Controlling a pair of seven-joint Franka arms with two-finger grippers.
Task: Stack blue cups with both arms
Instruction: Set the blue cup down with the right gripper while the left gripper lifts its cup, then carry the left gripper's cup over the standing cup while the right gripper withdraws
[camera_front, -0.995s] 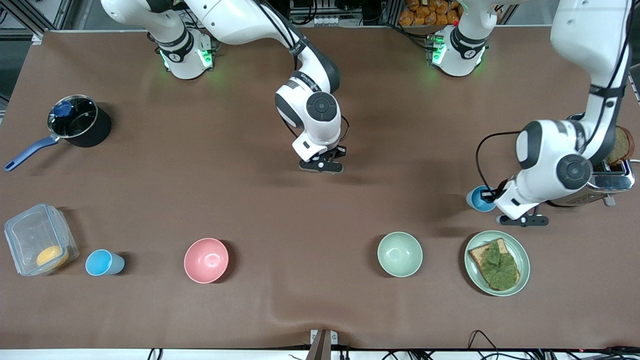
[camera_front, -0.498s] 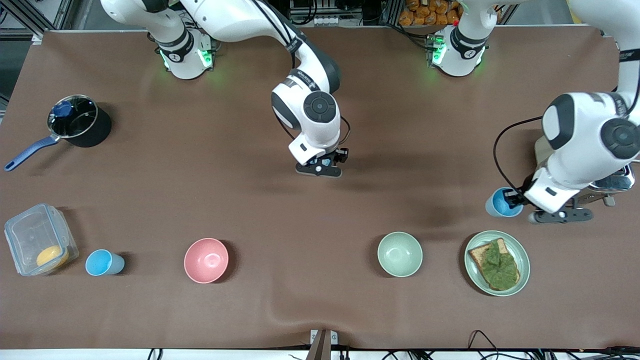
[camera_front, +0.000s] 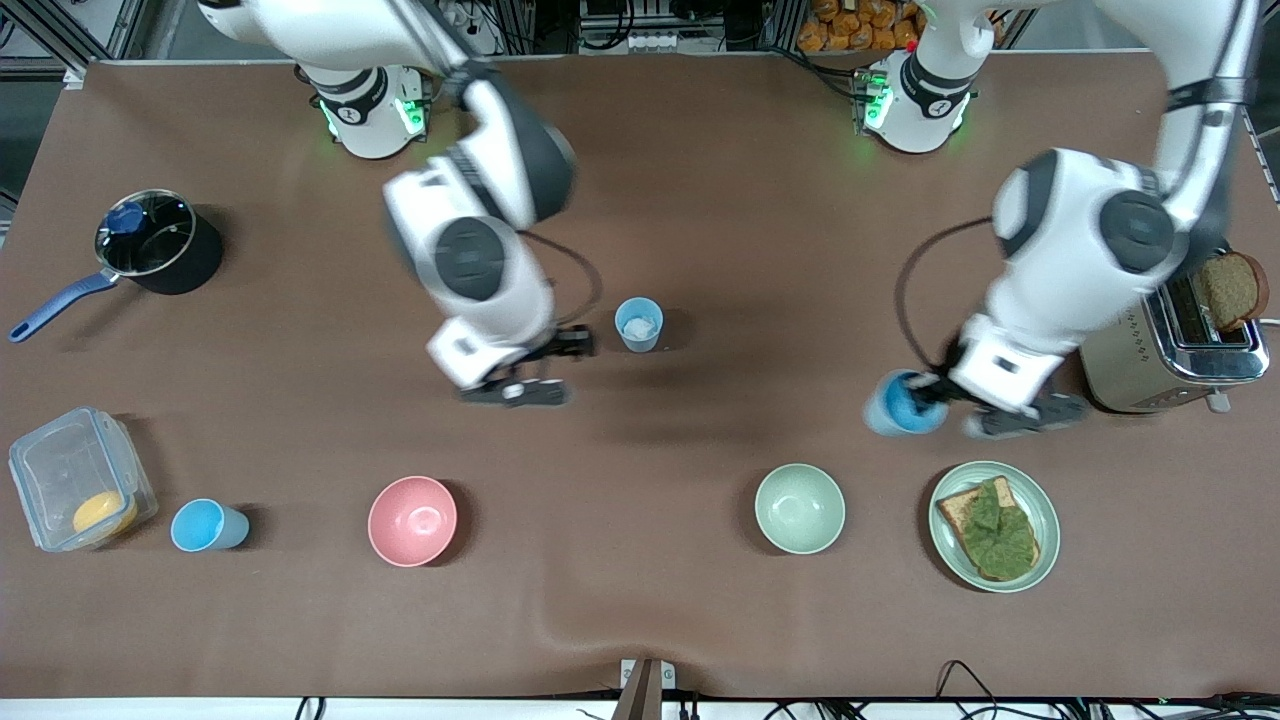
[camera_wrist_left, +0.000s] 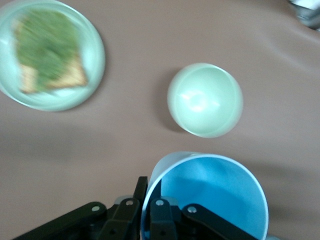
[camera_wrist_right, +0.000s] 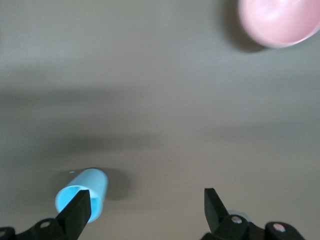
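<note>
Held cup (camera_front: 903, 404): brighter blue, pinched at its rim by the left tool (camera_front: 935, 392), in the air over bare table (camera_front: 700, 620), above the green bowl (camera_front: 799, 508).
Pale cup (camera_front: 638, 324): upright mid-table, white patch inside.
Third cup (camera_front: 207, 526): beside the clear box (camera_front: 80, 476).
Right tool (camera_front: 520, 372): spread wide, empty, over the table beside the pale cup.
Handling, as judged: centre the held cup over its target, keep it upright, lower straight, release only once nested.
</note>
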